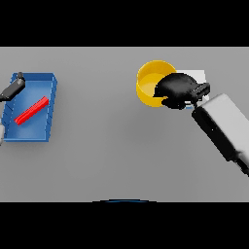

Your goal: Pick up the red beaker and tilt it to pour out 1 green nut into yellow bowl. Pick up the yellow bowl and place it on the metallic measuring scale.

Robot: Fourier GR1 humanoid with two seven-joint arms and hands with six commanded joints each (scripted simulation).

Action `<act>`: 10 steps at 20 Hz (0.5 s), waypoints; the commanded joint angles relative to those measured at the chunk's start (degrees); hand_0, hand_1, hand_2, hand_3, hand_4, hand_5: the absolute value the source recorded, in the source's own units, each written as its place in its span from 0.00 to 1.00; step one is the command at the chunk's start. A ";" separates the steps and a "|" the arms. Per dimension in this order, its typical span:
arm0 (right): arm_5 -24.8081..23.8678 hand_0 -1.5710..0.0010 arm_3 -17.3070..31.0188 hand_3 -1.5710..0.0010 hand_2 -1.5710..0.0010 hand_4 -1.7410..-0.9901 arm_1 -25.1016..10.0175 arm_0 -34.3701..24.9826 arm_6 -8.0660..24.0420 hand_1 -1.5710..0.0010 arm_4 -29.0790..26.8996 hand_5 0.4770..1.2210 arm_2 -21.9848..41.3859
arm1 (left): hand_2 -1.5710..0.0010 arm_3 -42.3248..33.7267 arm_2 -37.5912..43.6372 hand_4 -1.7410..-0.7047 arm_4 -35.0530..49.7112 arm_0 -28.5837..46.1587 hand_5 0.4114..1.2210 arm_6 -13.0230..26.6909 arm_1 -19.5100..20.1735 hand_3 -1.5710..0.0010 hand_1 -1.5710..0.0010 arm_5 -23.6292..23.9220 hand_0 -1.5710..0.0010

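Yellow bowl [151, 80] — right hand [177, 90] curled round its rim — left hand [12, 88] unclear

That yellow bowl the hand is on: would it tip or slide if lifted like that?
The yellow bowl looks wide and shallow, so probably steady on the table. The right hand grips only one rim, so it may tilt when lifted. Its smooth wall could be slippery.

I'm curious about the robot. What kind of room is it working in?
Probably a lab or test bench: a plain grey table with a yellow bowl held by the right hand, and a blue tray holding something red.
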 commanded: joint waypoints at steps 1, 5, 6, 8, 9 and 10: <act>-1.25 0.00 2.04 0.21 0.04 0.00 -0.47 -0.98 -0.95 0.00 0.28 1.00 -0.83 | 1.00 0.32 -0.10 0.96 0.06 0.04 0.37 0.09 -0.30 1.00 1.00 -0.03 1.00; -5.27 0.00 8.07 0.24 0.02 0.00 -2.65 -2.65 -2.74 0.00 0.98 1.00 -3.68 | 1.00 -0.83 0.12 0.96 0.18 0.54 0.36 1.10 -0.10 1.00 1.00 -0.15 1.00; -5.88 0.00 9.21 0.24 0.03 0.00 -3.55 -2.41 -3.44 0.00 0.91 1.00 -4.39 | 1.00 -0.70 -0.17 0.97 0.01 0.52 0.36 0.96 -0.43 1.00 1.00 -0.09 1.00; -7.32 0.00 12.43 0.25 0.04 0.00 -3.68 -2.70 -3.64 0.00 1.01 1.00 -5.48 | 1.00 -0.89 -0.14 0.97 0.05 1.01 0.35 0.32 -0.29 1.00 1.00 -0.13 1.00; -8.52 0.00 14.30 0.25 0.04 0.00 -3.29 -2.69 -3.66 0.00 1.24 1.00 -5.86 | 1.00 -0.82 -0.18 0.97 -0.04 0.66 0.35 0.92 -0.11 1.00 1.00 -0.43 1.00; -9.75 0.00 15.88 0.25 0.04 0.00 -3.18 -2.55 -3.86 0.00 1.87 1.00 -5.89 | 1.00 -1.10 -0.17 0.98 0.04 1.01 0.35 0.83 -0.14 1.00 1.00 -0.45 1.00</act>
